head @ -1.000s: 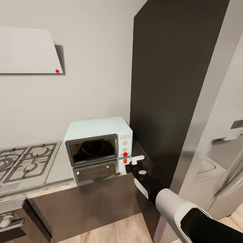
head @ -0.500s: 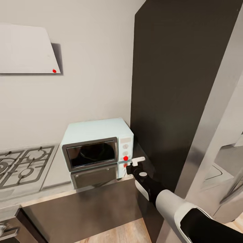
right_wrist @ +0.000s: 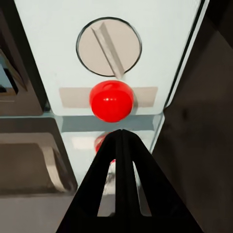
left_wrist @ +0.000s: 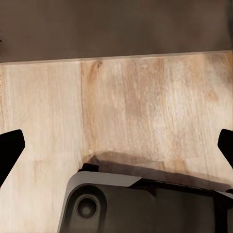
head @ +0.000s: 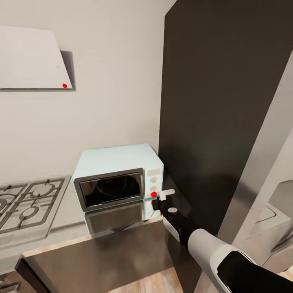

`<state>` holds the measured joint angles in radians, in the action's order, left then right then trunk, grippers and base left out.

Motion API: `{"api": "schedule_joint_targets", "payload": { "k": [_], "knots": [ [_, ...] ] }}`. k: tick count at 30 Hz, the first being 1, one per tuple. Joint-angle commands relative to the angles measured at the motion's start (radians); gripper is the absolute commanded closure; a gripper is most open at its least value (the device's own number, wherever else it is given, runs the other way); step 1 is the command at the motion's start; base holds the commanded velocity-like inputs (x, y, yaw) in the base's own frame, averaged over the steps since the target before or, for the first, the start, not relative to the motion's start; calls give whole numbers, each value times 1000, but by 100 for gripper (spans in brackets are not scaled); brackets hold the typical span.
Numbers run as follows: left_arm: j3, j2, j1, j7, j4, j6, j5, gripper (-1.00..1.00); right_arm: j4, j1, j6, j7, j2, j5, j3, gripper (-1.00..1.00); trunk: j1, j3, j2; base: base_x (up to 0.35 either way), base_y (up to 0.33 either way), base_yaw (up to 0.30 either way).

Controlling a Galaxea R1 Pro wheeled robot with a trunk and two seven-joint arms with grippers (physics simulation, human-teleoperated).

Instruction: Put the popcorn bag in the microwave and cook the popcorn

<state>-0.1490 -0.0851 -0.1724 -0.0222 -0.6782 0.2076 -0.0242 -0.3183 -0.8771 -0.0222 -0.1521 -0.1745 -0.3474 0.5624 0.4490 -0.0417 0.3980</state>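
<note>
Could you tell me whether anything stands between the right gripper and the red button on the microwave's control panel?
Nothing visible does. The right gripper, fingers pressed together, points straight at the red button low on the microwave panel, just under a round knob, with open space between them.

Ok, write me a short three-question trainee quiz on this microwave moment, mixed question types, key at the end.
1. True or false: the microwave door is shut.
2. Multiple choice: the right gripper has its closed jaws aimed at
A. the gas hob
B. the red button on the microwave's control panel
C. the fridge dispenser
3. Fill in: in the right wrist view, the round part beside the red button on the panel is a ____.

Key: 1 true; 2 B; 3 knob.
</note>
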Motion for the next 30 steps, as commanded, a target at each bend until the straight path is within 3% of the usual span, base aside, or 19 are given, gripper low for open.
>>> {"api": "schedule_joint_targets", "payload": {
  "k": [1,30],
  "knots": [
    [-3,-1,0,-2,-1,1,-3,-100,1,-1,-2,-6,0,-9,8,100,1,-2,2,116,54,0],
    [-3,-1,-1,-2,-1,1,-8,-100,1,-1,-1,-5,0,-9,8,100,1,-2,2,33,6,0]
  ]
}}
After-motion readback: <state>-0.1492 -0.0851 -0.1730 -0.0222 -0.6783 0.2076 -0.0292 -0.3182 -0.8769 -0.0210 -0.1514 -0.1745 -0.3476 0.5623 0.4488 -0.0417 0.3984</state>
